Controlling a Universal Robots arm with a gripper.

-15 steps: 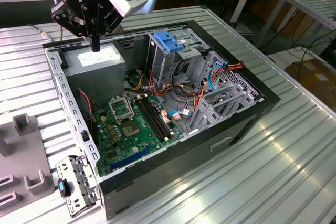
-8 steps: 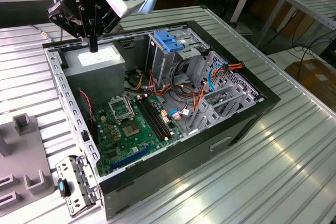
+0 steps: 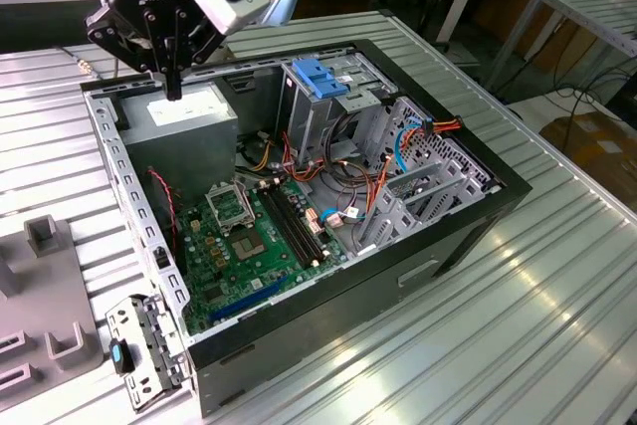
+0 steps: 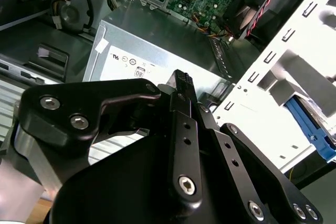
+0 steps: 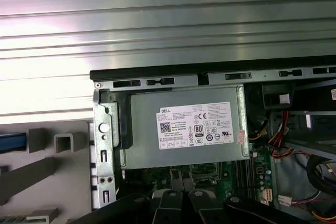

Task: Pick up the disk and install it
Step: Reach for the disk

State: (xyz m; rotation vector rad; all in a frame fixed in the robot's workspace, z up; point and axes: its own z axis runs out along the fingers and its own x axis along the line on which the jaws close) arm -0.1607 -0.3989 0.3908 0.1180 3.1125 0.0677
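While the ribbed metal table (image 3: 557,276) carries everything, what matters to you is the computer case (image 3: 328,325). It lies on its side with the panel off, so its insides face up toward the arm. Within it, the grey power supply (image 3: 179,121) fills the corner at the exterior view's left. The green motherboard (image 3: 239,246) lies beside it, and the drive cage with its light-blue latch (image 3: 311,77) stands toward the far side. Outside the case wall, in the first wrist view, a grey fixture (image 5: 52,167) sits on the table. The disk (image 5: 11,141) shows there as a blue rail edge lying in the fixture, apart from the case and not installed. I judge it is parked there so the rails are offered for a grasp. Your gripper (image 3: 174,87) hangs above the power supply, near the case rim, pointing straight down. Its fingers are drawn together with nothing between them. It is nearer the power supply than the disk, so the pick hasn't been made.
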